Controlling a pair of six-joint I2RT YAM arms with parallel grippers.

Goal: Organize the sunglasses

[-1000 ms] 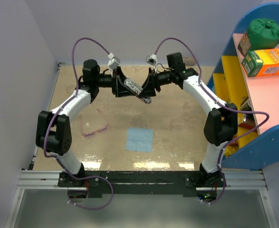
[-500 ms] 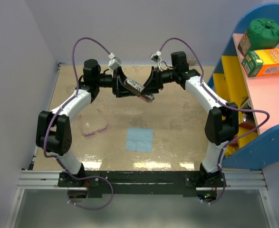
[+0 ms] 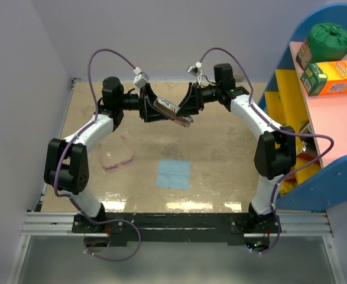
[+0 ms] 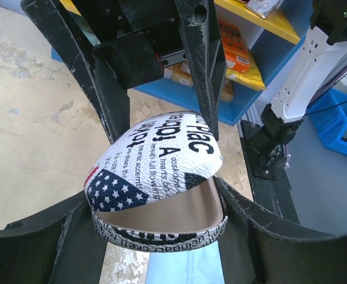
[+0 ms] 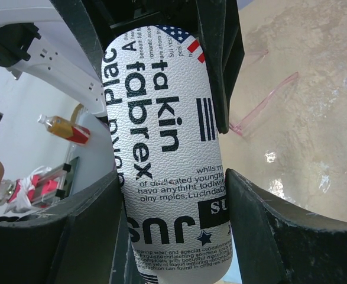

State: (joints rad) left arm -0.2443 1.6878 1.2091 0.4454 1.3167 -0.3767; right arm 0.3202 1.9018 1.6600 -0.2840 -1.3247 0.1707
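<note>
With left gripper (image 3: 156, 110) clamped on and right gripper (image 3: 185, 107) opening around the flag-print case (image 3: 172, 112), the sunglasses (image 3: 119, 163) by the worktop's (image 3: 226, 154) left edge look light and brittle, best pinched at the bridge.

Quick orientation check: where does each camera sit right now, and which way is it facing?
Top external: above and behind the bases, looking down on the table, both arms and the sunglasses.
Left wrist: on the left arm, facing the blue shelf; left gripper clamps the flag-print case.
Right wrist: on the right arm, facing left; right gripper is opening around the case.
Shared: all three show the case; the top and right wrist views show the sunglasses.
</note>
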